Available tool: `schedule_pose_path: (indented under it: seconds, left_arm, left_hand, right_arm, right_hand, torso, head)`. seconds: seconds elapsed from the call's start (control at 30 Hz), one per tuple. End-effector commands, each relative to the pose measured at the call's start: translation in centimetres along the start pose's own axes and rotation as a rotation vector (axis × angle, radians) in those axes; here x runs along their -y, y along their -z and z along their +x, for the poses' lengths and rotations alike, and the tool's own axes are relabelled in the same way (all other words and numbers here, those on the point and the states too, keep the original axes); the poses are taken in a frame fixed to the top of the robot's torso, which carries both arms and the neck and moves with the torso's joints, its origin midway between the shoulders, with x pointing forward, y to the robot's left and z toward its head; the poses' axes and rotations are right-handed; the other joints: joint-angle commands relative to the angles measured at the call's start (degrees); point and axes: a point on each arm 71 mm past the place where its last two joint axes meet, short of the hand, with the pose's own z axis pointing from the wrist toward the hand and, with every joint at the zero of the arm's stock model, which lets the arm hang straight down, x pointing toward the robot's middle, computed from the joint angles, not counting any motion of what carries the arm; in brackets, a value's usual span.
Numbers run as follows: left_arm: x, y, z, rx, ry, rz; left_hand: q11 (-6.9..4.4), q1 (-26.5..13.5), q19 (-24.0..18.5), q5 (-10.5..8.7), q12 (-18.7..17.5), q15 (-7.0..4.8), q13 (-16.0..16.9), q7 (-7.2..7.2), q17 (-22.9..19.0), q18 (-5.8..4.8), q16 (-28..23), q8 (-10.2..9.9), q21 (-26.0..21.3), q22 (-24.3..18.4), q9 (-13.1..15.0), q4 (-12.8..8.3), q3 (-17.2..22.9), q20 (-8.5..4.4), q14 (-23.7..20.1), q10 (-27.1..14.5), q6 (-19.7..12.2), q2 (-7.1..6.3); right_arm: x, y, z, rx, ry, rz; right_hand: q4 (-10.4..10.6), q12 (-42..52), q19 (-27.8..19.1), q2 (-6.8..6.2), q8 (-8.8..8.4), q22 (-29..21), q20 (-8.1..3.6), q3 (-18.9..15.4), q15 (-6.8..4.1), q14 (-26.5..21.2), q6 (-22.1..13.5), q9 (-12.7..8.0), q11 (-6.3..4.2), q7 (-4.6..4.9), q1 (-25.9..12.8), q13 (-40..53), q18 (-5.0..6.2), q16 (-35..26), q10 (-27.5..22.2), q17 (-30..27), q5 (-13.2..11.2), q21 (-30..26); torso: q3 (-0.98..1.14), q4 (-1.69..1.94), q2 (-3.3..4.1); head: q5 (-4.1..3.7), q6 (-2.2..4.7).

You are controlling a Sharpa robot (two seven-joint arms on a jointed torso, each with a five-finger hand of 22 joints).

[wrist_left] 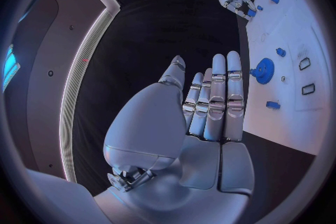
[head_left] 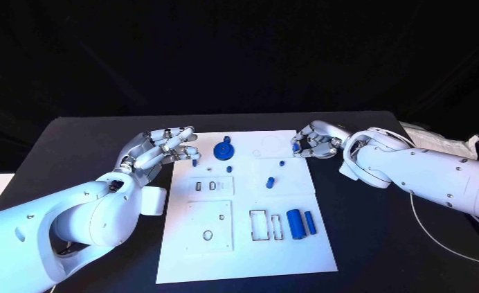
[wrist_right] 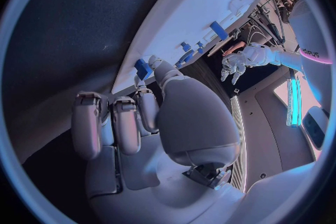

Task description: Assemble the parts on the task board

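The board [head_left: 244, 237] lies mid-table, a blue gear [head_left: 225, 149] standing near its far edge. Left of the gear, the left hand [head_left: 167, 146] holds nothing, fingers apart. At the board's far right corner, the right hand [head_left: 318, 140] pinches a small blue part [head_left: 300, 145].
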Motion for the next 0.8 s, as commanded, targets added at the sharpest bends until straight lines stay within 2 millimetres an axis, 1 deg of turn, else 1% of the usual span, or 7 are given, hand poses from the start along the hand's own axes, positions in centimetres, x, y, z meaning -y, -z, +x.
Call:
schedule_pose_path:
  seconds: [0.03, 0.17, 0.3, 0.37, 0.47, 0.67, 0.8]
  left_arm:
    - [0.06, -0.02, 0.22, -0.019, 0.01, 0.006]
    - [0.05, -0.02, 0.22, -0.019, 0.009, 0.006]
    - [0.05, -0.02, 0.23, -0.018, 0.009, 0.006]
    - [0.05, -0.02, 0.22, -0.018, 0.009, 0.006]
    - [0.05, -0.02, 0.21, -0.018, 0.009, 0.005]
    - [0.04, -0.03, 0.22, -0.018, 0.009, 0.005]
    - [0.04, -0.03, 0.21, -0.017, 0.009, 0.005]
  left_hand:
    - [0.0, 0.2, -0.4, 0.01, -0.2, 0.17, 0.0, -0.25, 0.1, 0.55, -0.3, -0.3, 0.3, 0.1, 0.0, -0.4, 0.0, -0.09, -0.3, -0.1, -0.2, 0.21]
    - [-0.01, 0.3, -0.4, 0.01, -0.3, 0.16, 0.0, -0.26, 0.1, 0.56, -0.3, -0.3, 0.3, 0.1, 0.0, -0.4, 0.0, -0.1, -0.3, -0.1, -0.2, 0.26]
    - [-0.01, 0.3, -0.4, 0.01, -0.3, 0.16, 0.0, -0.26, 0.1, 0.56, -0.3, -0.3, 0.3, 0.1, 0.0, -0.4, 0.0, -0.1, -0.3, -0.1, -0.2, 0.26]
    - [-0.02, 0.4, -0.4, 0.03, -0.3, 0.15, 0.0, -0.27, 0.2, 0.57, -0.4, -0.3, 0.3, 0.1, 0.0, -0.5, 0.1, -0.11, -0.3, -0.1, -0.2, 0.36]
    - [-0.02, 0.4, -0.4, 0.03, -0.3, 0.15, 0.0, -0.27, 0.2, 0.57, -0.4, -0.3, 0.3, 0.1, 0.0, -0.5, 0.1, -0.11, -0.3, -0.1, -0.2, 0.36]
    - [-0.03, 0.5, -0.4, 0.03, -0.3, 0.14, 0.0, -0.27, 0.2, 0.57, -0.4, -0.3, 0.4, 0.1, 0.0, -0.6, 0.2, -0.12, -0.3, -0.1, -0.2, 0.43]
    - [-0.03, 0.5, -0.4, 0.03, -0.3, 0.14, 0.0, -0.27, 0.2, 0.57, -0.4, -0.3, 0.4, 0.1, 0.0, -0.6, 0.2, -0.12, -0.3, -0.1, -0.2, 0.43]
  right_arm:
    - [-0.08, -0.05, 0.38, -0.026, -0.002, -0.012]
    - [0.04, -0.11, 0.44, -0.026, -0.002, -0.009]
    - [0.25, -0.12, 0.4, -0.025, 0.0, -0.002]
    - [0.36, -0.12, 0.36, -0.024, 0.001, 0.002]
    - [0.51, -0.12, 0.31, -0.022, 0.002, 0.007]
    - [0.62, -0.14, 0.27, -0.02, 0.003, 0.01]
    - [0.53, -0.18, 0.26, -0.014, 0.001, 0.004]
  right_hand:
    - [-0.3, 0.3, 0.4, 0.6, 0.4, 0.7, -0.03, 0.4, -0.11, 5.4, 0.8, 0.1, -0.14, 0.02, 0.1, 4.5, -0.94, 0.3, 0.5, 11.7, -0.4, 0.2]
    - [-0.5, 0.5, 0.4, 1.05, 0.63, 0.8, -0.12, 0.8, -0.23, 5.4, 1.7, 0.2, -0.31, -0.18, 0.3, 4.7, -0.96, 0.3, 0.7, 11.8, -0.6, 0.3]
    - [-0.9, 0.7, 0.5, 2.23, 0.86, 0.9, -0.37, 2.0, -0.52, 5.4, 3.2, 0.3, -0.65, -0.55, 0.7, 4.9, -0.97, 0.4, 0.9, 11.8, -3.1, 0.3]
    - [-1.1, 0.9, 0.5, 2.7, 0.98, 0.9, -0.46, 2.6, -0.63, 5.4, 3.8, 0.3, -0.79, -0.73, 0.9, 5.1, -0.98, 0.4, 1.0, 11.9, -3.7, 0.3]
    - [-1.3, 1.0, 0.5, 3.11, 1.06, 0.9, -0.56, 3.2, -0.75, 5.4, 4.3, 0.4, -0.92, -0.88, 1.0, 5.2, -0.99, 0.4, 1.1, 11.9, -4.0, 0.3]
    - [-1.5, 1.2, 0.5, 3.28, 1.1, 1.0, -0.65, 3.6, -0.83, 5.4, 4.7, 0.4, -1.01, -0.99, 1.0, 5.3, -1.0, 0.4, 1.1, 12.0, -4.1, 0.4]
    - [-1.7, 1.3, 0.6, 3.72, 1.59, 1.1, -0.83, 4.3, -1.07, 5.4, 6.1, 0.6, -1.33, -1.41, 1.0, 5.4, -1.01, 0.5, 1.3, 12.0, -4.5, 0.4]
  torso:
    - [0.0, -0.06, 0.0]
    - [-0.02, -0.05, -0.01]
    - [0.01, -0.05, -0.04]
    - [0.02, -0.05, -0.04]
    - [0.03, -0.04, -0.03]
    - [0.04, -0.08, -0.02]
    - [0.04, -0.05, -0.02]
  head:
    - [0.08, -0.07]
    - [0.04, -0.11]
    - [0.01, -0.17]
    - [-0.01, -0.17]
    - [-0.03, -0.18]
    - [-0.03, -0.24]
    - [-0.13, -0.32]
